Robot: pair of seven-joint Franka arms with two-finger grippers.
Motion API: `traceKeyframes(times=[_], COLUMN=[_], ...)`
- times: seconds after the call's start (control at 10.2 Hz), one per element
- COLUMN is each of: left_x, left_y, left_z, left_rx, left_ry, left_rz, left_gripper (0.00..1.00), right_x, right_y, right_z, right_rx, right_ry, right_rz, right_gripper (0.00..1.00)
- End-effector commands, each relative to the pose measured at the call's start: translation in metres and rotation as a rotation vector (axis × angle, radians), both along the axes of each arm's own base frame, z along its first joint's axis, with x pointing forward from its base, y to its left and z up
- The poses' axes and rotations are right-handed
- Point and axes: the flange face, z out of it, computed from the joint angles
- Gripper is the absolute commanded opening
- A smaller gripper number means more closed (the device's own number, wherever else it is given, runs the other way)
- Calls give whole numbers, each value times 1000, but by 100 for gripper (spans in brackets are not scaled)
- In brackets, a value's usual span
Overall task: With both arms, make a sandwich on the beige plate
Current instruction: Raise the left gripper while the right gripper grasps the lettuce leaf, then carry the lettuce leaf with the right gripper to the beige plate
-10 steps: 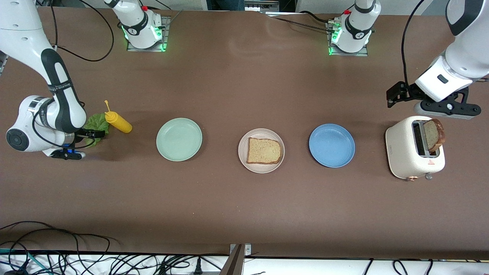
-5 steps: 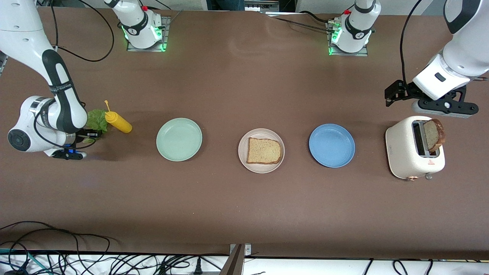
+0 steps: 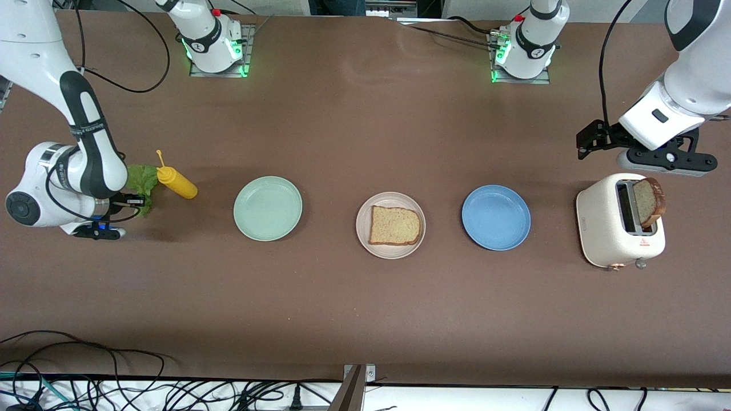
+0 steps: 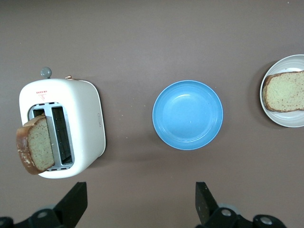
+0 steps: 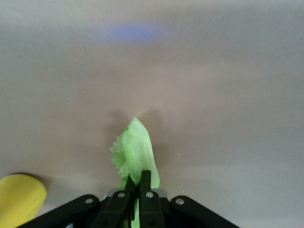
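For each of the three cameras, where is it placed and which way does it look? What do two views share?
Front view: high across the table, facing both arms' bases; shows right end effector gripping the lettuce leaf.
Left wrist view: looks down over toaster and blue plate; open left end effector shows.
Right wrist view: low, closed fingers pinch the leaf.
Shared: front and left wrist views show the bread slice on the beige plate.

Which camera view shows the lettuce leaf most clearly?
The right wrist view: the lettuce leaf fills the middle, pinched in the shut right gripper. The front view shows only a small green edge beside the yellow bottle, partly hidden by the arm. The left wrist view does not show it.
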Motion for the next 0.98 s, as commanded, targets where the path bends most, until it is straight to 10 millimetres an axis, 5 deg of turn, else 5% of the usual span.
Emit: traceKeyframes(times=[0.0,0.39,0.59,0.88], left_x=[-4,-4,-4,-4], left_y=[1,1,1,1], left_z=[1,0,0,0], left_rx=[-16,-15,-15,-16], left_ry=[6,9,9,7], left_rz=[14,14,14,12], left_gripper=[100,100,100,100], right_x=[16,35,35,30], right_y=[4,37,84,185], right_z=[76,195,236,262], right_rx=[6,27,26,51], right_ry=[-4,98,93,95], right_rz=[48,49,25,-214], right_gripper=[0,0,0,0])
